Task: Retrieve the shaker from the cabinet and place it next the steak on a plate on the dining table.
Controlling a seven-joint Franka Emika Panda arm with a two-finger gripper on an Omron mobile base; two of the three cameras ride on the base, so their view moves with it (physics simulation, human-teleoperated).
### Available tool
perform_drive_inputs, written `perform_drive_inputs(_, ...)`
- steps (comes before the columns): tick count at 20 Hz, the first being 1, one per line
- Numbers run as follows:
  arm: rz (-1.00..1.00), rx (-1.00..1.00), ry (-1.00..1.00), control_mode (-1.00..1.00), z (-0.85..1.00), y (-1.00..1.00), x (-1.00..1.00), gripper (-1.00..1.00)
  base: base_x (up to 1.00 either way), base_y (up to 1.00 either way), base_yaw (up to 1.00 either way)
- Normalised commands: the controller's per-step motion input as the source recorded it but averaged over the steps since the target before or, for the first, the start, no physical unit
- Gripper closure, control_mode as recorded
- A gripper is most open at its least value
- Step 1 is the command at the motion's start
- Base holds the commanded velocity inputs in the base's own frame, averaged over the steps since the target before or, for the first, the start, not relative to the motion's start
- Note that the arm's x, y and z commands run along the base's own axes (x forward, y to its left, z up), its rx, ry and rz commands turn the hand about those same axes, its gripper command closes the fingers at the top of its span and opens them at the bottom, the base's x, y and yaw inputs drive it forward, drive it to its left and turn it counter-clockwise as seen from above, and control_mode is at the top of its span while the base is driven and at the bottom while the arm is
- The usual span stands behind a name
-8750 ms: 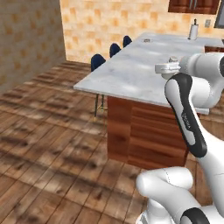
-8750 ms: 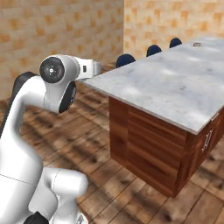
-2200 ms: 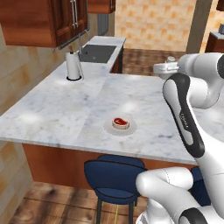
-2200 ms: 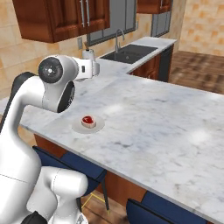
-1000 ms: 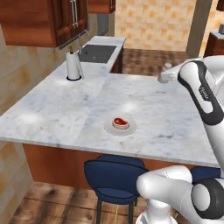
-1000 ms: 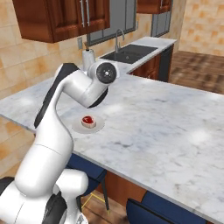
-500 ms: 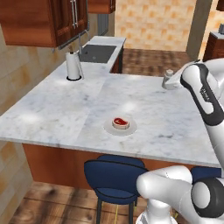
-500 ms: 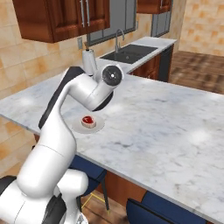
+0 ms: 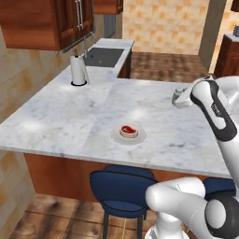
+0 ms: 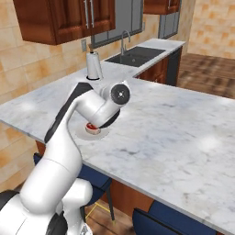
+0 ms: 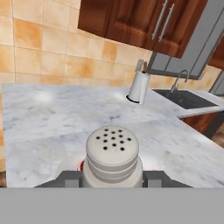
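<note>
Claw clamped on the upright shaker, carried above the surface. Steak on its plate seems to lie just ahead and below, a red sliver beside the shaker's base, though mostly hidden.

Tan tiled walls meeting wood plank floor; wooden cabinets hanging above sink; blue stool sitting below; paper-towel roll standing nearby.
</note>
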Motion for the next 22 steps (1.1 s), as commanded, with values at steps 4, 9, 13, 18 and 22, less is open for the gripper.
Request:
perform_drive_inputs(4,0.00,0.08,0.03,-1.00,-0.47,0.00,0.16,1.00,0.00,0.00,0.00)
perform_drive_inputs(9,0.00,0.10,0.06,-1.00,-0.44,0.00,0.26,1.00,0.00,0.00,0.00)
perform_drive_inputs(13,-0.01,0.10,0.12,-1.00,-0.26,-0.01,0.13,1.00,0.00,0.00,0.00)
perform_drive_inputs(18,0.00,0.10,0.12,-1.00,-0.20,-0.06,0.06,1.00,0.00,0.00,0.00)
perform_drive_inputs(22,0.00,0.01,0.02,-1.00,-0.20,0.00,0.02,1.00,0.00,0.00,0.00)
